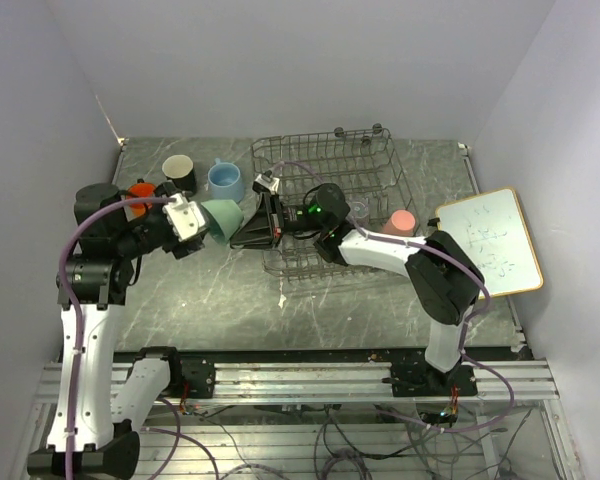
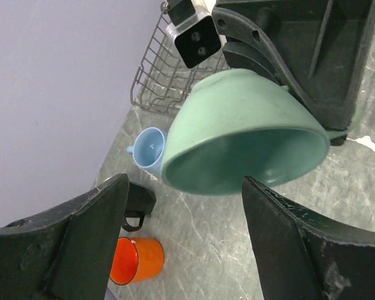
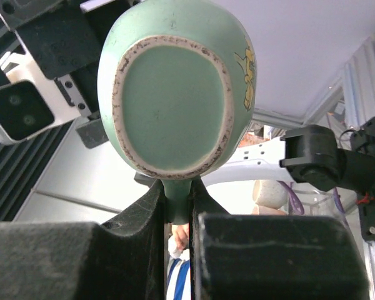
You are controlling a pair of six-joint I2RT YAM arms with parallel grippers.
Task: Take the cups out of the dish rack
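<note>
Table [image 1: 280, 295], dark marble, carries everything below.

Dish rack [image 1: 380, 165]: far centre of table. From the top cam I confirm two items inside: pink tumbler [image 1: 401, 222] at the right end, and clear glass [image 1: 360, 209] just beside it on its left. The R arm hides part of the rack's near side.

White board [image 1: 490, 243]: on the table, just right of the rack.

Pale green cup [image 3: 175, 94]: outside the rack, by its near-left corner, tipped on its side between the two grippers. Mouth faces the L wrist cam.
- R gripper [image 3: 177, 203]: clenched on the cup's handle.
- L gripper [image 2: 186, 187]: spread wide. Fingers [image 2: 81, 237] sit either side of one edge of the cup's mouth, gaps both sides, no contact seen.

Left of the rack, on the table:
- Light blue mug [image 1: 225, 181] and black mug [image 1: 180, 172], side by side, mouths up.
- Orange mug [image 2: 136, 261], near them, partly behind the L arm in the top cam.
</note>
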